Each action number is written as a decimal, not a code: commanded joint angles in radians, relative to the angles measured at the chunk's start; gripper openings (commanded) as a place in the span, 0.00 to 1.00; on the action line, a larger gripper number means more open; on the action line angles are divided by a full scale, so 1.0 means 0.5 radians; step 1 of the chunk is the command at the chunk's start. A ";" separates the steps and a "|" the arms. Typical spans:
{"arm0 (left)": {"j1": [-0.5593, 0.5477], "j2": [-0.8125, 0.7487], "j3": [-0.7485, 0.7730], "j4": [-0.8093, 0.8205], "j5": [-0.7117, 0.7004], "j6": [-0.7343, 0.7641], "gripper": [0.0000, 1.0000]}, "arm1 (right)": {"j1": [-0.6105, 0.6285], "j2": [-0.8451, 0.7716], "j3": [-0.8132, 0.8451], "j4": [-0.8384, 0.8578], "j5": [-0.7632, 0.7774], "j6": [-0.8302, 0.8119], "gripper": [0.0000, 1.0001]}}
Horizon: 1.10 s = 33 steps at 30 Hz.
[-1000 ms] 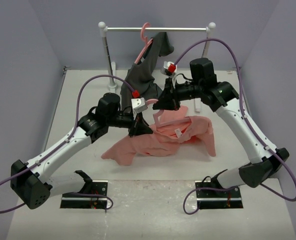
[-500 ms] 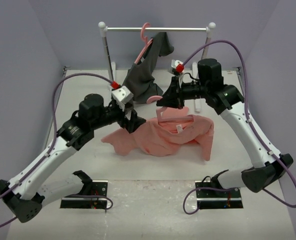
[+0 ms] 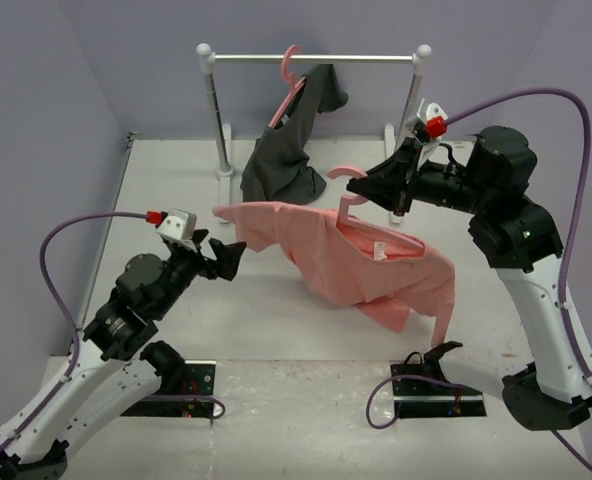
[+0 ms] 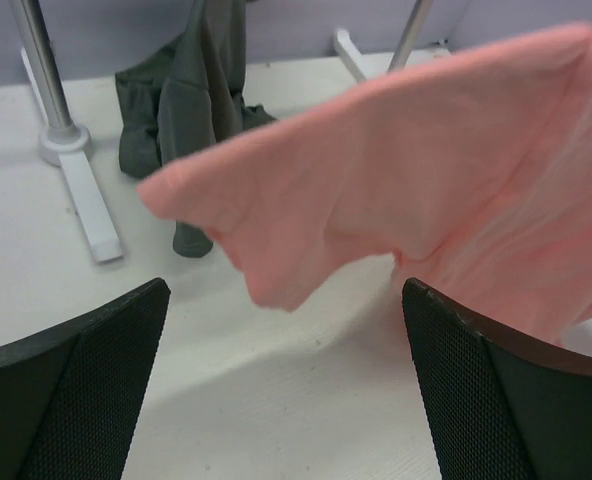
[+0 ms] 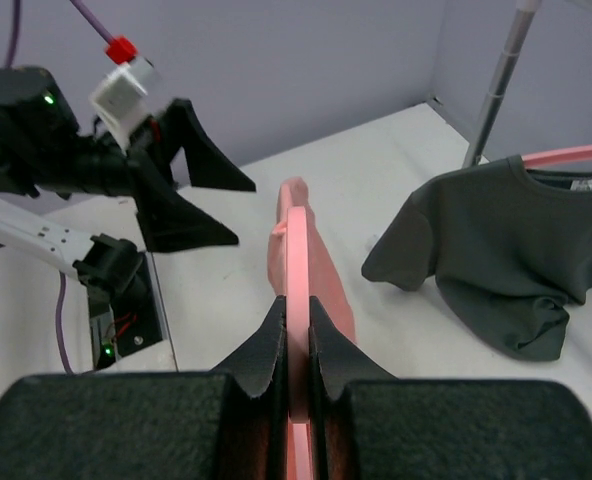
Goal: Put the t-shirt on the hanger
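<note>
The salmon-pink t-shirt (image 3: 326, 250) hangs off the table on the thin pink hanger (image 3: 348, 176), one sleeve stretched left and the rest drooping to the right. My right gripper (image 3: 374, 190) is shut on the hanger (image 5: 296, 250) just below its hook; in the right wrist view the t-shirt (image 5: 321, 275) falls away under the bar. My left gripper (image 3: 232, 254) is open, near the left sleeve's tip and apart from it. In the left wrist view the sleeve of the t-shirt (image 4: 306, 210) floats ahead of the left gripper (image 4: 286, 325), with nothing between the fingers (image 4: 476, 380).
A clothes rack (image 3: 316, 58) stands at the back on two white posts (image 3: 217, 120). A dark grey garment (image 3: 288, 150) hangs from it on another pink hanger (image 3: 290, 66), its lower end pooled on the table (image 3: 176, 190). Purple walls close in the sides.
My left gripper opened, let go of the t-shirt and drew back toward the near left. My right arm raised the hanger and moved right, lifting the t-shirt off the table.
</note>
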 commanded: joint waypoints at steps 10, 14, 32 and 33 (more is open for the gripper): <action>0.000 0.295 -0.047 0.772 0.205 0.161 0.52 | -0.014 -0.007 0.247 -0.088 -0.219 0.078 0.00; 0.000 0.342 -0.040 0.697 0.089 0.175 0.00 | -0.035 -0.021 0.232 -0.092 -0.143 0.064 0.00; 0.195 0.709 0.406 -0.176 -1.202 -0.674 0.00 | -0.266 -0.190 -0.135 -0.051 0.025 -0.015 0.00; 0.211 0.731 0.414 -0.173 -1.169 -0.695 0.00 | -0.274 -0.200 -0.173 -0.050 0.026 -0.017 0.00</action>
